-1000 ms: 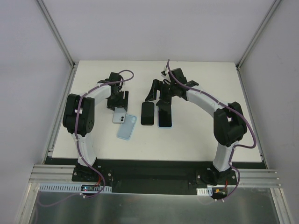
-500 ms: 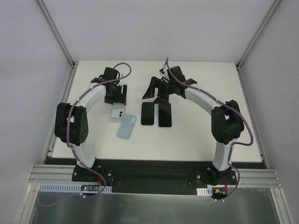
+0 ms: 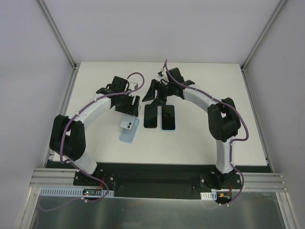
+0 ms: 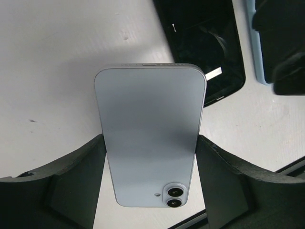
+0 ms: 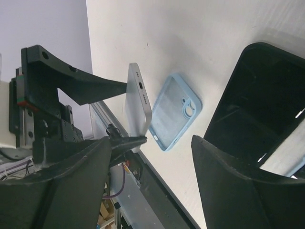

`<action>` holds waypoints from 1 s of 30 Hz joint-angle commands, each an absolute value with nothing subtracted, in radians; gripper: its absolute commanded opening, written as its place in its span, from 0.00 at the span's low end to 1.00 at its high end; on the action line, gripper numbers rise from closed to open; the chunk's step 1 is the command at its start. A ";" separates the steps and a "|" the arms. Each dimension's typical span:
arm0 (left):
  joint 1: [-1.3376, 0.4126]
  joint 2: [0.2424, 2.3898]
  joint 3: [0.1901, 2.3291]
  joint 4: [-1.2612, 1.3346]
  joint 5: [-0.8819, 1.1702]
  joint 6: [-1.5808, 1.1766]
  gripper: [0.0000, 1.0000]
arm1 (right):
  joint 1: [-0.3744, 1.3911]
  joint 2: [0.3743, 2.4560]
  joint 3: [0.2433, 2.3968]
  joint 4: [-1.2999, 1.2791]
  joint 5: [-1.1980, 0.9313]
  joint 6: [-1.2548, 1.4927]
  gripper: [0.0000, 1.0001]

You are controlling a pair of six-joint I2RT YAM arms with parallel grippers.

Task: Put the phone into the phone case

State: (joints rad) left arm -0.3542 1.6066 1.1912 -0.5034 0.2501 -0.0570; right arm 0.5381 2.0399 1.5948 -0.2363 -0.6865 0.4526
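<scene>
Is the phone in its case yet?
Not yet. Done: the left fingers grip the blue phone. Now: it hangs above the table, near the empty blue case. Left: lowering it and pressing it in.

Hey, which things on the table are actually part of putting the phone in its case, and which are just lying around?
In the job:
pale phone, held in the left gripper
light blue case

Lying about:
black phone or case
blue-edged phone beside it
</scene>
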 commanded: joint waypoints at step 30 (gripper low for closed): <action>-0.419 1.428 1.082 -0.380 0.295 -0.052 0.37 | 0.606 2.056 1.589 -0.084 -0.824 0.523 0.01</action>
State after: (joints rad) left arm -0.4053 1.4879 1.0866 -0.4206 0.2821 -0.0437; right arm 0.6056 2.1014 1.5978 -0.1631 -0.7929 0.4973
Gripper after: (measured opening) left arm 0.682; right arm 0.046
